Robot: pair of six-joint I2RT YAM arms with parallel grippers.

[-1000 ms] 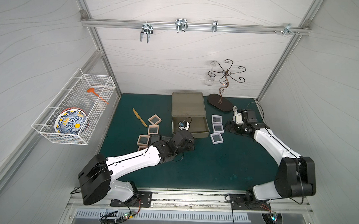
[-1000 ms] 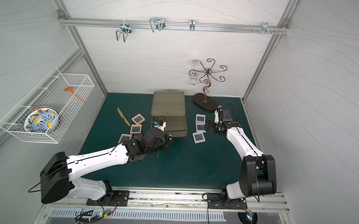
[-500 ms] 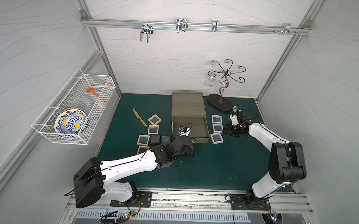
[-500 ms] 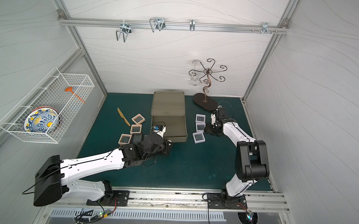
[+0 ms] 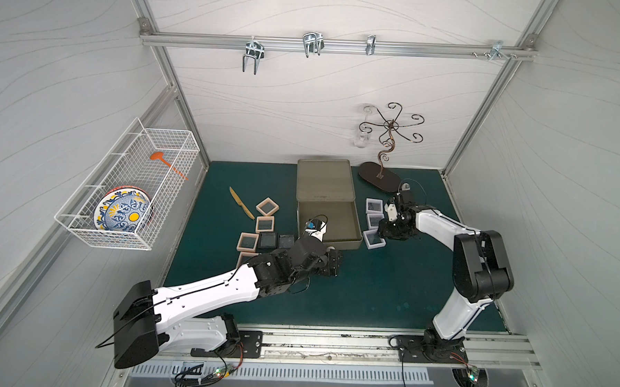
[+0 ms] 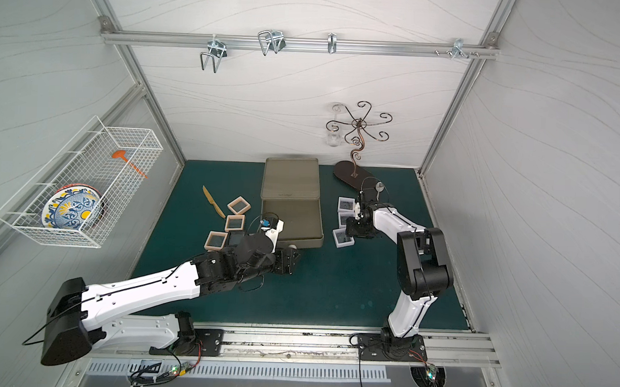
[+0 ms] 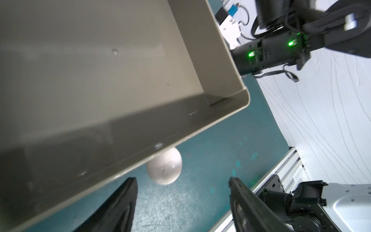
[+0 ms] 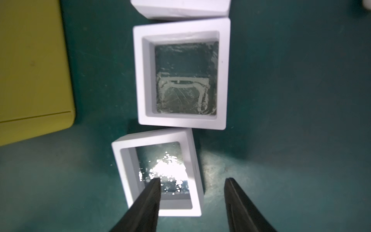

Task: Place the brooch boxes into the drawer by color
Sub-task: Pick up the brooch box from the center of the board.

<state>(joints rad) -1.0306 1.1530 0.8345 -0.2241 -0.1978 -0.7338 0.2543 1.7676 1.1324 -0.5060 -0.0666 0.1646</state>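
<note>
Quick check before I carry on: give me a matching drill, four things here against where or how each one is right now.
Things
1. top drawer
2. white boxes
3. patterned plate
4. left gripper

Places and states
A. in the wire basket on the wall
B. open, just short of the drawer knob
C. pulled out, nothing inside
D. in a row on the green mat, by the right gripper

Pairs: 1-C, 2-D, 3-A, 4-B
</note>
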